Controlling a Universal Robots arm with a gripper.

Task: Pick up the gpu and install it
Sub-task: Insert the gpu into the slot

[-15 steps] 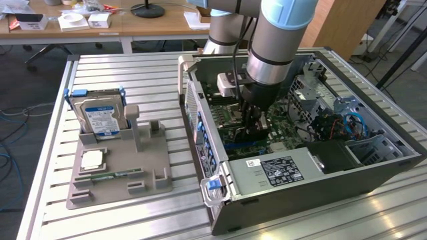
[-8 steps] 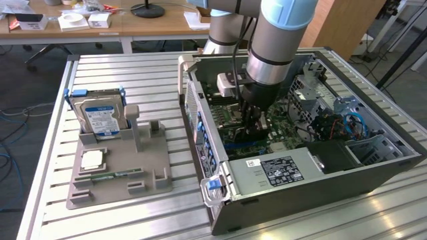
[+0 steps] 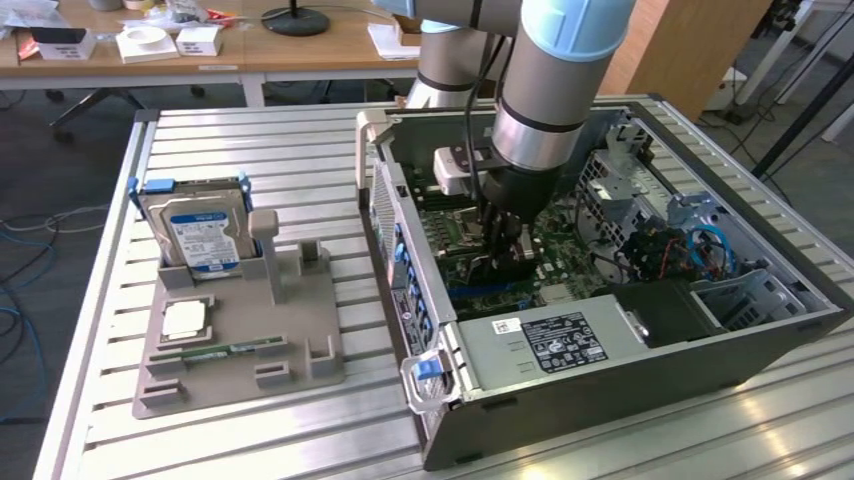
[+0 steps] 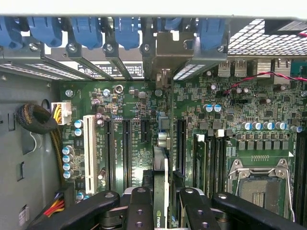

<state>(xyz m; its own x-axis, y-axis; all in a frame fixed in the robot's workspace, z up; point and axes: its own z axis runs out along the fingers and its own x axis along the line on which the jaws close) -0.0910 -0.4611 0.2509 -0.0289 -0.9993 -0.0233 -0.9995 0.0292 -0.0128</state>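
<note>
Green circuit board fills the floor of the open computer case (image 3: 641, 300), and the arm has the tool (image 3: 505, 262) lowered deep inside it, near the centre of the exterior view. Its fingers (image 4: 139, 208) are pinched on the gpu (image 4: 160, 191), a thin card held edge-on between them, its metal bracket end reaching toward the rear slot covers (image 4: 165, 52) at twelve o'clock. The step in hand looks like installation: the card hangs just above the motherboard (image 4: 134, 124), in line with a long black slot (image 4: 181, 143). Seating it likely calls for a straight push with the edge kept square. On the worktop (image 3: 240, 130), at nine o'clock from the case, a hard drive (image 3: 200, 232) stands in a grey holder (image 3: 287, 340).
</note>
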